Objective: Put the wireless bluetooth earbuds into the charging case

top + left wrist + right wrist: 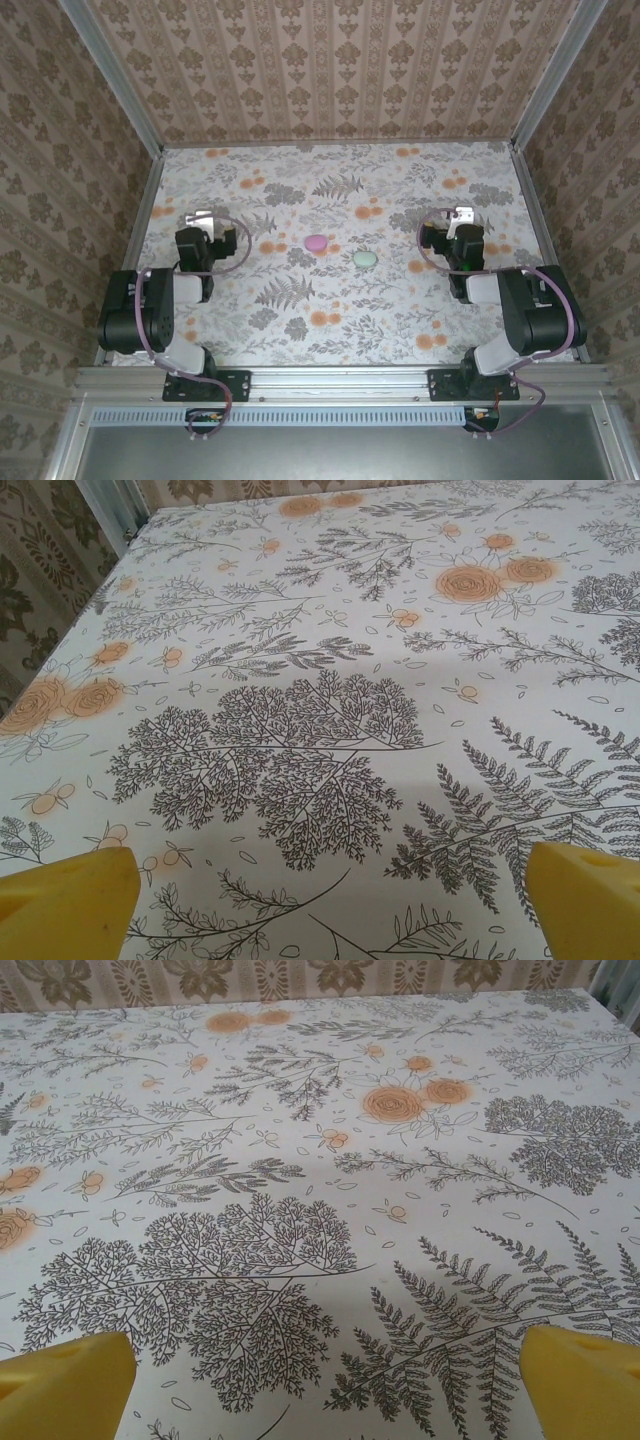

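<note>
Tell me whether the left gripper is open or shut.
Open. In the left wrist view the left gripper has its yellow fingertips at opposite edges, with bare tablecloth between them.

blocks: pink case [317, 242], mint case [364, 258], centre | free: tablecloth [300, 330] around them

The worktop [330, 310] has a white covering printed with grey ferns and orange roses. Near the middle of the overhead frame lie a pink oval case [317, 242] and, just to its lower right, a mint-green oval case [364, 258]. The two are near each other but apart.
</note>
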`<state>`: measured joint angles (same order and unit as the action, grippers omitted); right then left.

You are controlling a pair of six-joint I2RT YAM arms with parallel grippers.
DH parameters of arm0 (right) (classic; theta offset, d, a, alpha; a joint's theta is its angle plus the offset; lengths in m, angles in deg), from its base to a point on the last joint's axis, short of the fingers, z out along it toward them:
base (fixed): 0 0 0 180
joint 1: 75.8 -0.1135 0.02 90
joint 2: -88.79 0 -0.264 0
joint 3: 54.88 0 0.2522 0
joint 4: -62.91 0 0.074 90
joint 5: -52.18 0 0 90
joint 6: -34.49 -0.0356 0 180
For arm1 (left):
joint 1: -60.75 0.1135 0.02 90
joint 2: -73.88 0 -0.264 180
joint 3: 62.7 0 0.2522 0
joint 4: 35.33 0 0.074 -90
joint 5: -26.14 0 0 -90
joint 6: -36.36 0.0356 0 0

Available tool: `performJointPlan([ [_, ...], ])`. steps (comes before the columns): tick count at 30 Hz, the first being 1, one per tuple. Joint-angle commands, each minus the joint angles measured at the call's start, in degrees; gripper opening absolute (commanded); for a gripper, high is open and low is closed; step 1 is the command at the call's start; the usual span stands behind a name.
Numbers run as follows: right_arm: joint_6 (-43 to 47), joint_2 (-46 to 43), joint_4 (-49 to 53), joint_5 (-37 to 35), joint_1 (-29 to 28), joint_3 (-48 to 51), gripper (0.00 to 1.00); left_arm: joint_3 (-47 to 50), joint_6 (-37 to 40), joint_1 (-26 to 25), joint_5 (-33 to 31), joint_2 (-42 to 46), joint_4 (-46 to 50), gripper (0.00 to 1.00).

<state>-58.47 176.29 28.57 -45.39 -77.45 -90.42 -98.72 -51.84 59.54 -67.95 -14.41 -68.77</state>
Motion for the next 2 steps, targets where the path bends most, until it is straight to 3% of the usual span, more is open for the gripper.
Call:
performJointPlan([
  [1,0.49,0.27,-1.72,-0.92,-0.33,-1.17,1.00,-0.77,0.70,-0.37,-0.03,0.29,-1.85,1.00],
  [2,0.51,0.12,-1.74,-0.95,-0.29,-1.07,1.00,-0.77,0.75,-0.34,-0.03,0.26,-1.84,1.00],
])
